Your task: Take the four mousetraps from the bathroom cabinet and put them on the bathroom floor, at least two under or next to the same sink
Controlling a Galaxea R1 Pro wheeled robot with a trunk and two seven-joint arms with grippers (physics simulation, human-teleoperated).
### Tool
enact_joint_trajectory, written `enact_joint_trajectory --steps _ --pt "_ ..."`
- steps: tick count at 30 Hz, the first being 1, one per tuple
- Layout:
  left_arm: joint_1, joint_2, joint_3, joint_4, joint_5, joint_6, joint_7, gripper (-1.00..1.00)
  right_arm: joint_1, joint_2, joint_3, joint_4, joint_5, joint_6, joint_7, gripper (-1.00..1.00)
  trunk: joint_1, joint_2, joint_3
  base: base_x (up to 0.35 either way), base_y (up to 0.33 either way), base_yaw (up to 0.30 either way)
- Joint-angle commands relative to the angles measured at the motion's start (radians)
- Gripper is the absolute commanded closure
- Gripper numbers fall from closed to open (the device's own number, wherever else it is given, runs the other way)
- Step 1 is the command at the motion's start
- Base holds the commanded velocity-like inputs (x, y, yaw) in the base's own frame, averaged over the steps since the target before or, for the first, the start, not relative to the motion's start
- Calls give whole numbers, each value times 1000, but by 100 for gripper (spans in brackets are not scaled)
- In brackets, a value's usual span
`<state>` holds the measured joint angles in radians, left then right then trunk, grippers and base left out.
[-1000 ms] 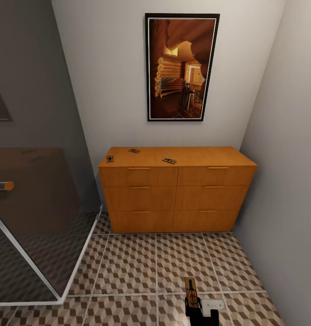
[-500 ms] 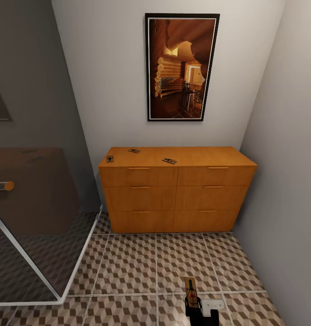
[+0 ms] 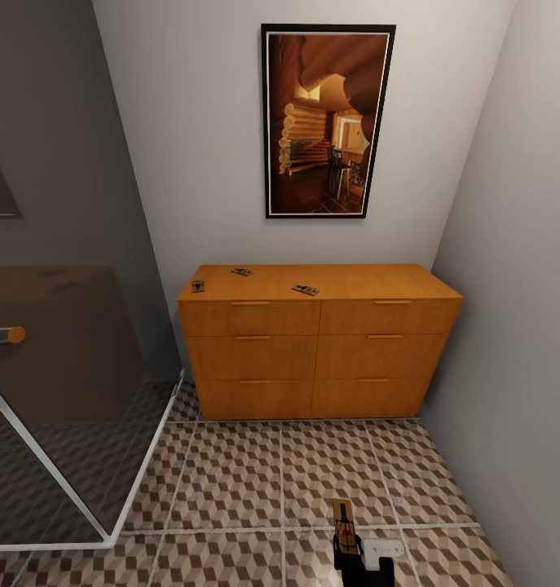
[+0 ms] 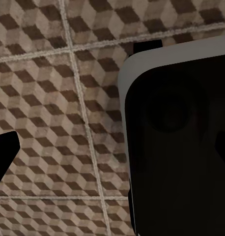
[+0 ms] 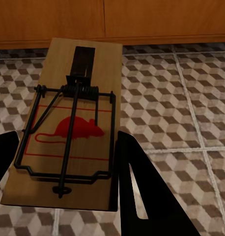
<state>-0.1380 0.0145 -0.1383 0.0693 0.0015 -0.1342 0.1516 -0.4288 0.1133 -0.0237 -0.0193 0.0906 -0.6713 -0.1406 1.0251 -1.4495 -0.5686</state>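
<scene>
The orange-brown cabinet (image 3: 320, 359) stands against the far wall. Three mousetraps lie on its flat top: one near the left edge (image 3: 198, 286), one further back (image 3: 242, 271), one near the middle (image 3: 305, 289). A fourth mousetrap (image 3: 342, 520), tan wood with a red mouse mark (image 5: 75, 129), is held above the cube-patterned bathroom floor (image 3: 231, 473). My right gripper (image 3: 346, 545) is shut on its sides, in front of the cabinet. In the left wrist view, my left gripper (image 4: 112, 157) points at floor tiles (image 4: 48, 98), with one dark finger (image 4: 4, 155) far to the side and nothing held.
A glass shower enclosure (image 3: 68, 383) with a white frame takes up the left side. A grey wall (image 3: 516, 326) closes the right. A framed picture (image 3: 328, 121) hangs above the cabinet. A white-edged black body (image 4: 181, 142) shows in the left wrist view.
</scene>
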Motion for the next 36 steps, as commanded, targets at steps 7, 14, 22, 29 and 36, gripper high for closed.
enact_joint_trajectory --steps 7,14,22,29,36 --pt "-2 -1 -7 4 0 -7 3 -100 -1 0 -2 1 8 -2 -5 100 0 -1 -1 0 0 0" --pt "-2 0 -7 4 0 -7 3 -100 -1 0 -2 1 8 -2 -4 100 0 -1 -1 0 0 0" --pt "-2 -1 -7 4 0 -7 3 -100 -1 0 -2 1 8 -2 -4 100 0 -1 -1 0 0 0" --pt "-2 0 -7 4 0 -7 3 -100 -1 0 -2 1 8 -2 -4 100 0 -1 -1 0 0 0" --pt "-2 -1 -7 4 0 -7 3 -100 -1 0 -2 1 8 -2 -4 100 0 -1 -1 0 0 0"
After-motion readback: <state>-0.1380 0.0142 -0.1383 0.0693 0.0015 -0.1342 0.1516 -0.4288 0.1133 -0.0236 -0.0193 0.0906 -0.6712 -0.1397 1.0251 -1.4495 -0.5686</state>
